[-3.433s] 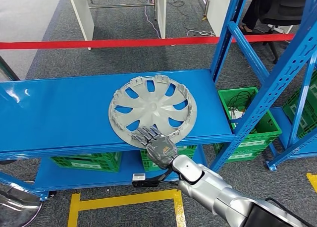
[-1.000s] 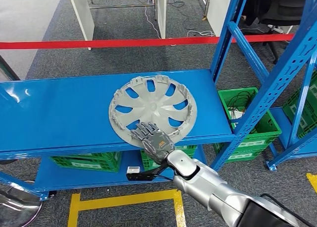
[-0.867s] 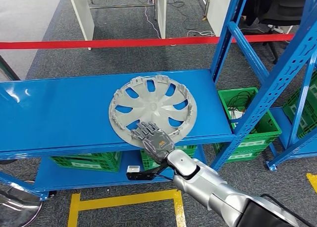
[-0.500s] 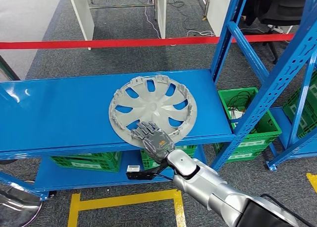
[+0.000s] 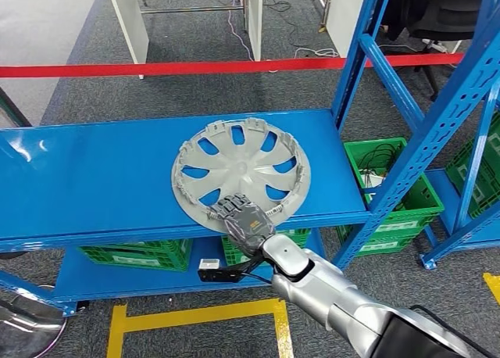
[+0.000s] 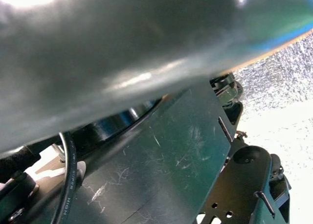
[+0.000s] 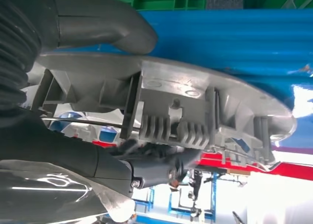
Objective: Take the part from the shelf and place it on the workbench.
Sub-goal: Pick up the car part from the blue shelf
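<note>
On blue shelf (image 5: 88, 178), grey hubcap (image 5: 241, 170) lying flat, right hand (image 5: 241, 220) gripping its near rim w/ thumb under.

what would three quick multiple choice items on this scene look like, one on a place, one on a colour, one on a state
1. Where does the wheel cover lie?
A. on the floor
B. on the blue shelf, near its front edge
C. in a green crate

2. What colour is the tape stretched behind the shelf?
A. red
B. yellow
C. white

3. What is the right hand doing?
A. hanging clear of the shelf
B. holding a cable
C. gripping the near rim of the wheel cover

Answers:
1. B: the head view shows it flat on the upper shelf board.
2. A: a red band crosses the floor behind the shelf.
3. C: the right wrist view shows the thumb on one face of the rim and the fingers on the other.
</note>
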{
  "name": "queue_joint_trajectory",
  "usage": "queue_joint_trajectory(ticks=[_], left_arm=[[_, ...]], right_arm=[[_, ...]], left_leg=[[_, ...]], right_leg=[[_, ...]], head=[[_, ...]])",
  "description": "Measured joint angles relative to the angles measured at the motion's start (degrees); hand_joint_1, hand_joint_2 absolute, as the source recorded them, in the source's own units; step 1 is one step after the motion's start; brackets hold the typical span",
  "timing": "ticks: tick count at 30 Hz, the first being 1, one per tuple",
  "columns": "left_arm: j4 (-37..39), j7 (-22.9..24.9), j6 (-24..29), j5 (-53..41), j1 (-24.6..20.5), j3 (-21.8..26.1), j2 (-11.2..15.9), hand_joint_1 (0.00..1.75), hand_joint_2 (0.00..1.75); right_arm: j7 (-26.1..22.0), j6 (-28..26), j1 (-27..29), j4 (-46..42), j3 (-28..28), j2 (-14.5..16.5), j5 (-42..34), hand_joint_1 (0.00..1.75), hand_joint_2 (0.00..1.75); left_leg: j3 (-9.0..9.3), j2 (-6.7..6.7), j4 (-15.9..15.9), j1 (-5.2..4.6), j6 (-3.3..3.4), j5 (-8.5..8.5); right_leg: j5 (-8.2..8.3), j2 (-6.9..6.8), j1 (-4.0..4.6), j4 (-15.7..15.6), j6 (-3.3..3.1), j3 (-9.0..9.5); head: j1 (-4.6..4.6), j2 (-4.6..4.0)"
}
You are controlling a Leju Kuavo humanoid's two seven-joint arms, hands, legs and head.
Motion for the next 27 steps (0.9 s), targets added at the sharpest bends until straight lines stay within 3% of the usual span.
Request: queue_joint_trajectory(ticks=[27], left_arm=[[0.0,0.0,0.0,0.0,0.0,0.4,-0.2,0.0,0.0]], right_arm=[[0.6,-0.4,-0.5,0.4,0.0,0.3,1.2,1.75,1.75]], left_leg=[[-0.02,0.0,0.0,0.0,-0.01,0.02]], right_leg=[[0.02,0.01,0.0,0.0,-0.01,-0.03]], head=[[-0.01,0.0]])
